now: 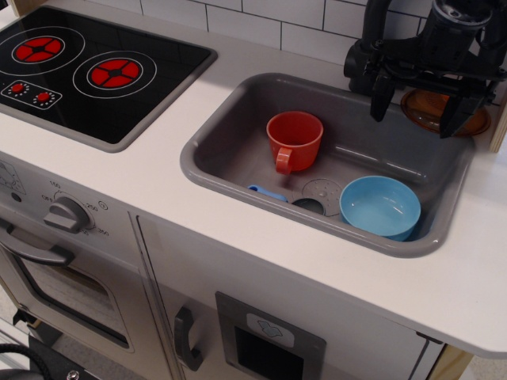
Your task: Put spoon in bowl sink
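The light-blue spoon [267, 192] lies on the floor of the grey sink [238, 131], near the front wall, just left of the round drain [315, 198]. Only part of it shows above the sink's front rim. The light-blue bowl [380, 207] sits upright and empty in the sink's front right corner. My gripper [416, 107] hangs above the sink's back right corner, its two black fingers spread wide apart with nothing between them. It is well above and to the right of the spoon.
A red-orange mug [295, 139] with a handle stands in the middle of the sink. An amber lid [432, 111] lies on the counter behind the gripper. A black toy hob [87, 67] with red rings is at the left. The white counter [158, 174] surrounds the sink.
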Tool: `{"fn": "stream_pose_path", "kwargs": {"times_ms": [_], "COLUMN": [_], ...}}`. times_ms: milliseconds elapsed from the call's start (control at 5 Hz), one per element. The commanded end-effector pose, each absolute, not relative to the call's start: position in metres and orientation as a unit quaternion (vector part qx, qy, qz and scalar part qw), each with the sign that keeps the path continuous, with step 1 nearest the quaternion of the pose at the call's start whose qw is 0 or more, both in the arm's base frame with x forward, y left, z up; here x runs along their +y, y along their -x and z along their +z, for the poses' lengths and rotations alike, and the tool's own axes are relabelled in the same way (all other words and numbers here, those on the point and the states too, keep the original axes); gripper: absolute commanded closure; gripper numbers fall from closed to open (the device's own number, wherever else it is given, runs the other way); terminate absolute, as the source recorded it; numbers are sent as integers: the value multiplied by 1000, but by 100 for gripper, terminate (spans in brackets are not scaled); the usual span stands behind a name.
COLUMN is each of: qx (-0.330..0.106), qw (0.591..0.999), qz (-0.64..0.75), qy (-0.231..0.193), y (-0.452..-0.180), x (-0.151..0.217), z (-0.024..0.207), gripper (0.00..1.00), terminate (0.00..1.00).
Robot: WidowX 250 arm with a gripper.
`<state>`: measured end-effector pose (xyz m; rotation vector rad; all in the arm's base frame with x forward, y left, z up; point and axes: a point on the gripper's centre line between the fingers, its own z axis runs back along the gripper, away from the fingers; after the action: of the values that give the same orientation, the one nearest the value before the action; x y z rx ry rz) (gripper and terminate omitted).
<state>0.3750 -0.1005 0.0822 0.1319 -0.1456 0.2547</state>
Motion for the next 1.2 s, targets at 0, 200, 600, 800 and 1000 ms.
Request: {"fn": "stream_pose_path", "kwargs": {"times_ms": [0,200,600,800,1000], "qx": [-72,-91,-95,-70,-94], "qw": [987,992,962,929,886], "qz": [127,1,-246,-360,-451], "qy": [-66,-87,-67,-54,-56], "y": [-375,-365,-347,-345,-347], "x": [-100,-79,-42,-33,-27], "z": [82,84,104,106,95], "gripper": [0,0,0,0,0], "terminate": [0,0,0,0,0]}}
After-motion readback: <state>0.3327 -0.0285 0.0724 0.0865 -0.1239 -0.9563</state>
